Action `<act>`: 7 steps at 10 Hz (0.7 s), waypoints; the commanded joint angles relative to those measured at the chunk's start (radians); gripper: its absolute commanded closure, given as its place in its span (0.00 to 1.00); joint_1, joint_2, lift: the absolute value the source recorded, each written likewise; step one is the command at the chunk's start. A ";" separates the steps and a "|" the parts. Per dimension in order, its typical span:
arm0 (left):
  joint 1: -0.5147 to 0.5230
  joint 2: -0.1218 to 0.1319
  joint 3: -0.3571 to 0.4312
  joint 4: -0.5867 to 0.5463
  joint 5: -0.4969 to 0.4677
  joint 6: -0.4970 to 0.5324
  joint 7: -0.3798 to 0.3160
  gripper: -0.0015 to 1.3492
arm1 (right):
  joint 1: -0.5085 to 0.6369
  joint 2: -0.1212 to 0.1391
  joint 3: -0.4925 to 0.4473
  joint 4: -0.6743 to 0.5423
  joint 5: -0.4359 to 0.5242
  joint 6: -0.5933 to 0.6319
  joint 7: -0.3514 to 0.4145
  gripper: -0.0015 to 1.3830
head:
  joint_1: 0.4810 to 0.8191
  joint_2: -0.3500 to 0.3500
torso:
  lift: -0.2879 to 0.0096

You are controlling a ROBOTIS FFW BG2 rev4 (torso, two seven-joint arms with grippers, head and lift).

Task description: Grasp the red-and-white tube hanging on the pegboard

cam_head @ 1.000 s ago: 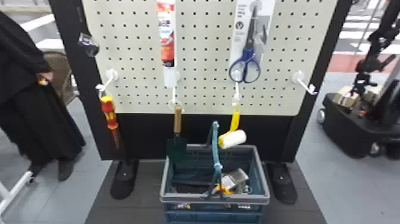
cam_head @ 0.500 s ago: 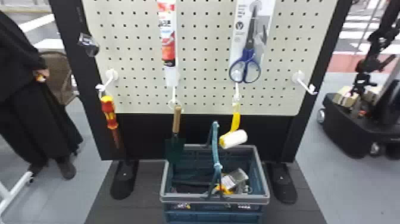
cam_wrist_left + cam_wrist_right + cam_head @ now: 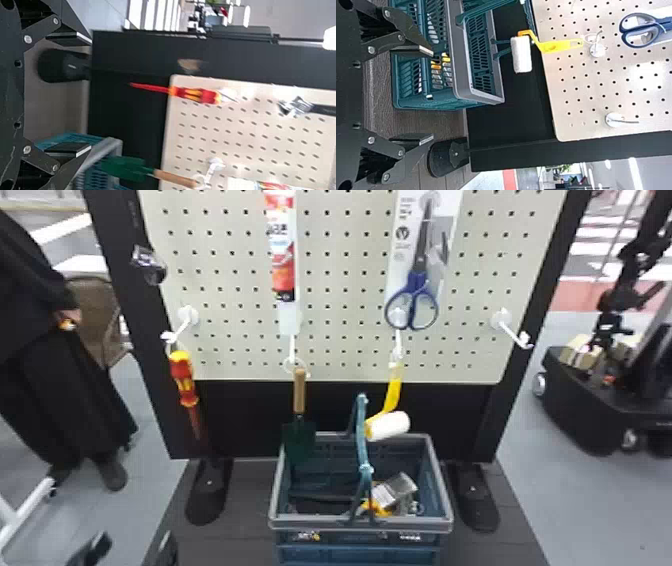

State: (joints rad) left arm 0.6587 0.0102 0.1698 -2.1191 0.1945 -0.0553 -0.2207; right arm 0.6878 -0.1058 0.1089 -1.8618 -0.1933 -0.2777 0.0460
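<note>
Mock shop display, stocked pegboard (image 3: 345,265) on stand, shopping basket (image 3: 310,523) beneath

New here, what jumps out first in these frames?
The cream pegboard dominates, with the red-and-white tube hanging top centre and blue scissors to its right. Below, a teal basket sits on the dark base, with a yellow roller hanging near its back rim.

Scene is lit brightly and evenly; pegboard (image 3: 345,340) is shown without hard shadows. Blown-out glare is seen at 2 o'clock in left wrist view. Black base (image 3: 240,540) is rendered dark at 6 o'clock, head view.
</note>
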 commanded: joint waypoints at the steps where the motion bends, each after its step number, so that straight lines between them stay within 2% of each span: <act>1: -0.093 0.024 0.007 -0.067 0.000 0.089 -0.017 0.26 | 0.000 0.000 0.000 0.000 0.000 0.000 0.000 0.37 | 0.20 0.50 | 0.63; 4: -0.315 0.031 0.030 -0.138 0.009 0.293 -0.138 0.26 | 0.002 0.002 0.000 -0.002 0.002 0.006 0.000 0.37 | 0.20 0.50 | 0.63; 7: -0.538 0.093 -0.006 -0.150 0.063 0.445 -0.189 0.26 | -0.002 0.003 0.000 -0.005 0.008 0.011 0.000 0.37 | 0.20 0.50 | 0.63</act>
State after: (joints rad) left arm 0.1675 0.0901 0.1697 -2.2645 0.2493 0.3519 -0.4070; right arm 0.6854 -0.1040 0.1089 -1.8643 -0.1866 -0.2681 0.0460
